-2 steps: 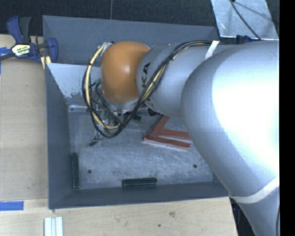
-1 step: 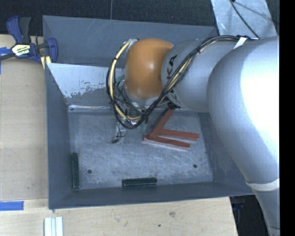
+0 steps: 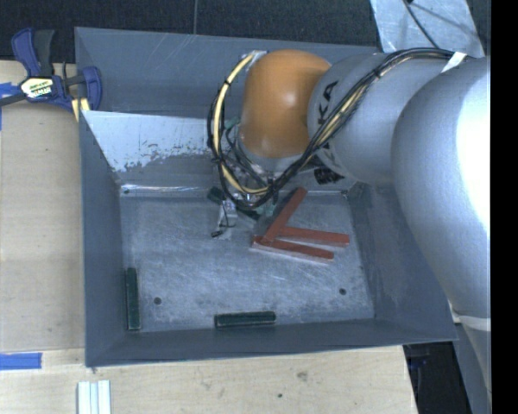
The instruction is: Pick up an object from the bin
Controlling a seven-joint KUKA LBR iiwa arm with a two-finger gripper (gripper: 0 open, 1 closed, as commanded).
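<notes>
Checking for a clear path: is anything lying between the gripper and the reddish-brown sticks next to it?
Nothing visible does. The gripper hangs close beside the reddish-brown sticks, with just bare bin floor between them.

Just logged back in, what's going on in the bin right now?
The arm reaches into the bin from the right. Its gripper is low over the floor near the back wall, just left of the red sticks. Whether it holds anything cannot be seen. The left dark bar lies by the left wall and the front dark bar lies along the front wall, both well away from the gripper.
</notes>
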